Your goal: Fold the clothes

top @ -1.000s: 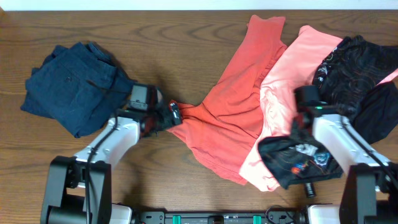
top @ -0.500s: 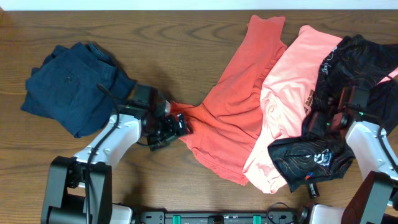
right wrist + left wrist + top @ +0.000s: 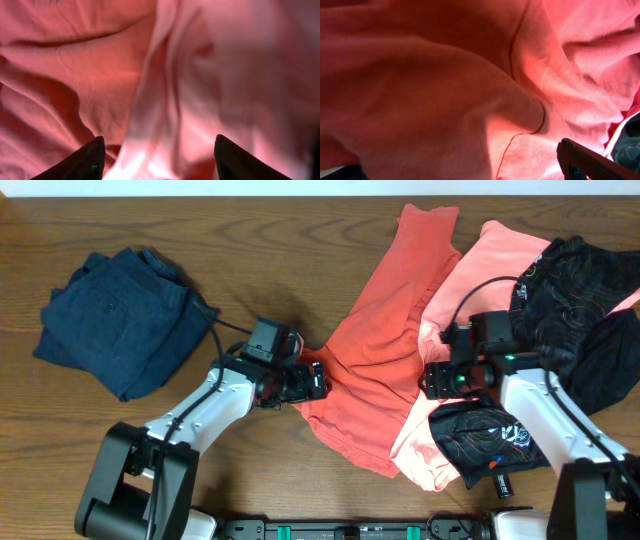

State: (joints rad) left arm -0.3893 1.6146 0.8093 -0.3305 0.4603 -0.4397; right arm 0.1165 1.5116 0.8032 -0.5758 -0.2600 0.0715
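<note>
Treat orange-red T-shirt (image 3: 370, 350), crumpled on desk (image 3: 300, 240) touching pink shirt (image 3: 470, 290), as limp, light, bunch-prone; pinch hem corners, not loose middle. Left gripper (image 3: 312, 380), right gripper (image 3: 432, 378): 2 sets of jaws parted, holding nothing.

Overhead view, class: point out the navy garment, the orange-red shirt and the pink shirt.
navy garment (image 3: 115, 320), overhead view, middle of the heap.
orange-red shirt (image 3: 380, 350), overhead view, its broad middle.
pink shirt (image 3: 488, 260), overhead view, upper part.
</note>
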